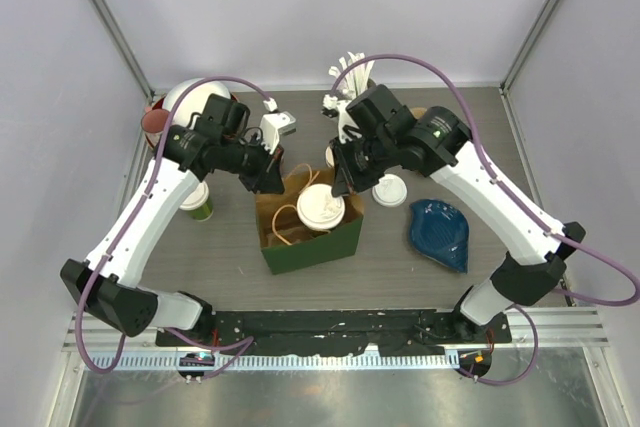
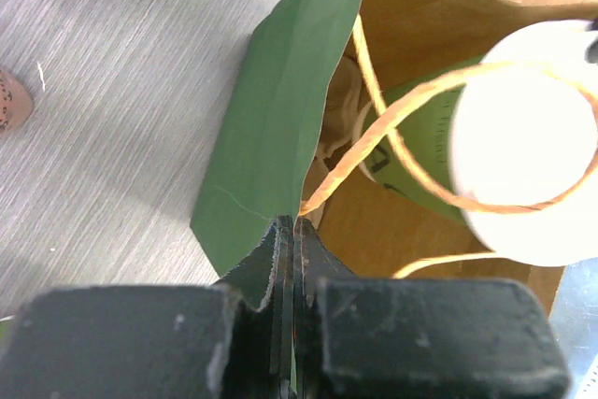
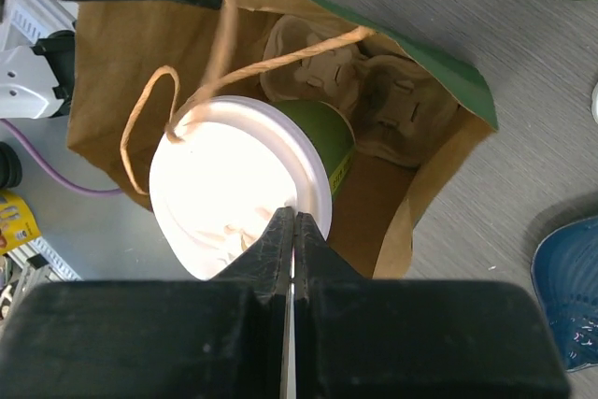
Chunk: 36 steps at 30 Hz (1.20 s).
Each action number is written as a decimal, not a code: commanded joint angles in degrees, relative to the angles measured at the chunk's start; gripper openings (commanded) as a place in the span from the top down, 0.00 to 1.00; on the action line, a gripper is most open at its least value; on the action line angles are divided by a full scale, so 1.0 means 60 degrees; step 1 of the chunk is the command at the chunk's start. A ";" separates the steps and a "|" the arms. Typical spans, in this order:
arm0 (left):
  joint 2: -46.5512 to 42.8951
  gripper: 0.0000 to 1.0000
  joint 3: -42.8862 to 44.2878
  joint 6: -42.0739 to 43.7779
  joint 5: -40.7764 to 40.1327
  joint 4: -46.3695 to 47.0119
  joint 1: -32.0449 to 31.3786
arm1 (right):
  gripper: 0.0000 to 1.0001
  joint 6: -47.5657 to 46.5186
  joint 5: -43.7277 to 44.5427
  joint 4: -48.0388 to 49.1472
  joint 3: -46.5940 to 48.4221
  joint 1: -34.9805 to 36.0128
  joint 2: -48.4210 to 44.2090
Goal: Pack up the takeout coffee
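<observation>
While the left claw (image 2: 291,231) pinches the bag (image 2: 271,128) by its rim, jaws shut tight on the paper to hold the mouth open, the right claw (image 3: 292,223) is clamped on the lid edge of a cup (image 3: 238,184), so I'd call this mid-loading. The cup sits right at that claw's tips, inside the bag's mouth, with the carrier (image 3: 374,100) just beyond and below; whether it's seated, I can't tell. The next move needs a straight drop into a carrier pocket, minding the handle (image 3: 224,67) draped over the lid. Both arms reach forward, wrists bent down over the bag. A second cup (image 1: 198,205) waits on the counter (image 1: 200,267), out beside the left claw.
</observation>
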 commanded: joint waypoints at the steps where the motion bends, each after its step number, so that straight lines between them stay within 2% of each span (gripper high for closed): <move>1: -0.0376 1.00 0.0145 -0.0354 0.0243 0.0013 -0.0141 | 0.99 0.0044 0.0355 0.0464 0.0397 0.0238 0.0223; 8: -0.0215 1.00 0.0320 -0.0282 0.0403 -0.0382 -0.0142 | 0.99 0.0015 0.0750 0.0772 -0.0393 0.0253 0.0370; 18: -0.0025 1.00 0.0408 -0.0135 0.0390 -0.0574 -0.0156 | 0.99 -0.0307 0.1482 0.0845 -0.0598 0.0195 0.0692; 27: 0.0078 1.00 0.0233 -0.0310 0.0097 -0.0384 -0.0142 | 0.99 -0.0190 0.2051 0.1825 -0.1667 0.0121 0.0546; 36: 0.0254 1.00 0.0321 -0.0647 -0.0357 -0.0223 -0.0142 | 0.99 -0.0190 0.1996 0.2573 -0.2940 0.0121 0.0268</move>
